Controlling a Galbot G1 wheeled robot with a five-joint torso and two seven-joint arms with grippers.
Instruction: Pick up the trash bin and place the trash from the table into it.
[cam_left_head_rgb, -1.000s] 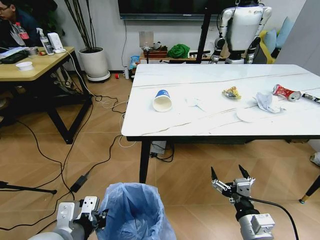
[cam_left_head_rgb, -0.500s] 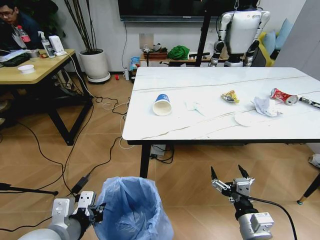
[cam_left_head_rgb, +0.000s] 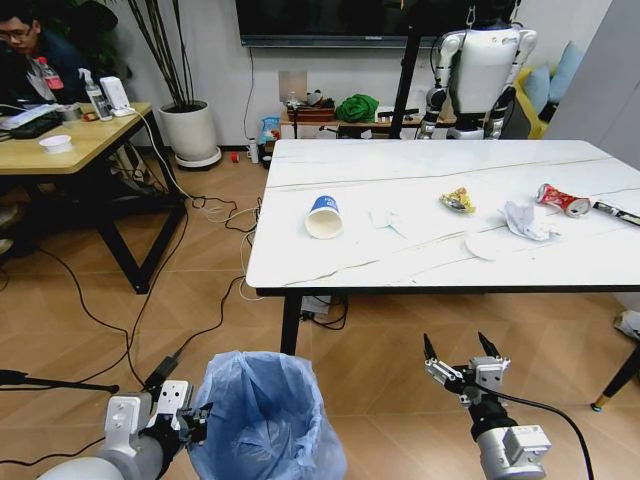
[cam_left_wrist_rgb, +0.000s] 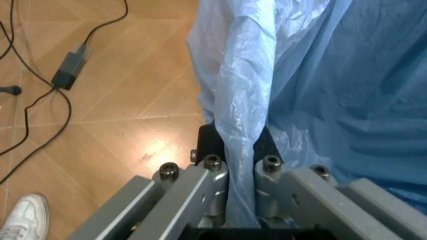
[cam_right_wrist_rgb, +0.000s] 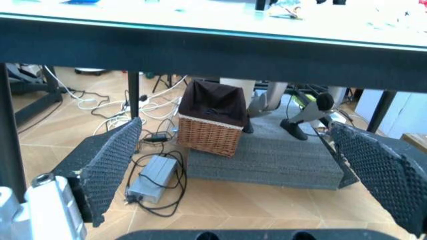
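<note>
No legible text or labels anywhere

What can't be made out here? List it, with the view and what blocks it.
- Trash bin: head view, base cut off by the bottom edge; left wrist view, the bag hides its rim.
- Dark stick wrapper: head view, cut by the right edge.
- Table top: right wrist view, cut by the top edge.
</note>
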